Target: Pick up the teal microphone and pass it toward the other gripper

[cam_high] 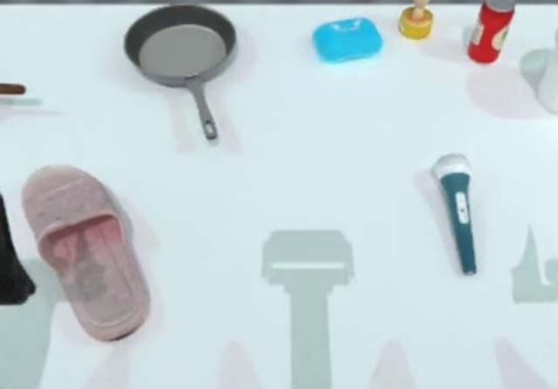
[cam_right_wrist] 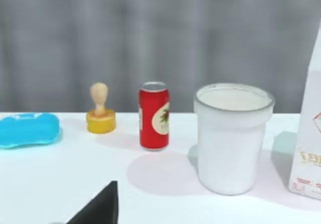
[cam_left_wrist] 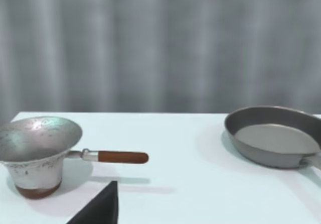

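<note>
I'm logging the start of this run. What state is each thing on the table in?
Teal microphone: lying flat, not held.
Frying pan: upright, empty.
Red can: standing.
White cup: upright, open-topped.
Pink slipper: sole down.
Blue box: closed.
Metal saucepan: upright.

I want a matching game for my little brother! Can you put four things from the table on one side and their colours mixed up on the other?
Things:
1. slipper
2. can
3. frying pan
4. rounded box

Colours:
A. bright blue
B. pink
C. dark grey
D. red

Pairs: 1-B, 2-D, 3-C, 4-A
</note>
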Tool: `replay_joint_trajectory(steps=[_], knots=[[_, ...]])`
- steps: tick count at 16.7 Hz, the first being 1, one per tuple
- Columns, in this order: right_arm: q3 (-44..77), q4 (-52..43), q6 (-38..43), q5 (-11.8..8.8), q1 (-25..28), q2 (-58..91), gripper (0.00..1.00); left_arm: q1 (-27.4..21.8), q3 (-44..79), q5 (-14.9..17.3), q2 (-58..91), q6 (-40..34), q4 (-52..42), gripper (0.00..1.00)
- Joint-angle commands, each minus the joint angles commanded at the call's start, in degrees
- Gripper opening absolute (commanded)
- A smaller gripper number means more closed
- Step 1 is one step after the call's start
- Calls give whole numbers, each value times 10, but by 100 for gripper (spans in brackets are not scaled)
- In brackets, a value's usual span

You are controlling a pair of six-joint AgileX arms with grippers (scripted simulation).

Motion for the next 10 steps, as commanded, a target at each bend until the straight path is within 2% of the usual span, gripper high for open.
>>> replay_joint_trajectory(steps=[5, 10], knots=[[33, -24, 12, 0, 12, 36, 100, 0, 0, 0, 0, 0, 0, 100], [170, -125, 60, 5, 56, 217, 100, 0, 0, 0, 0, 0, 0, 100]])
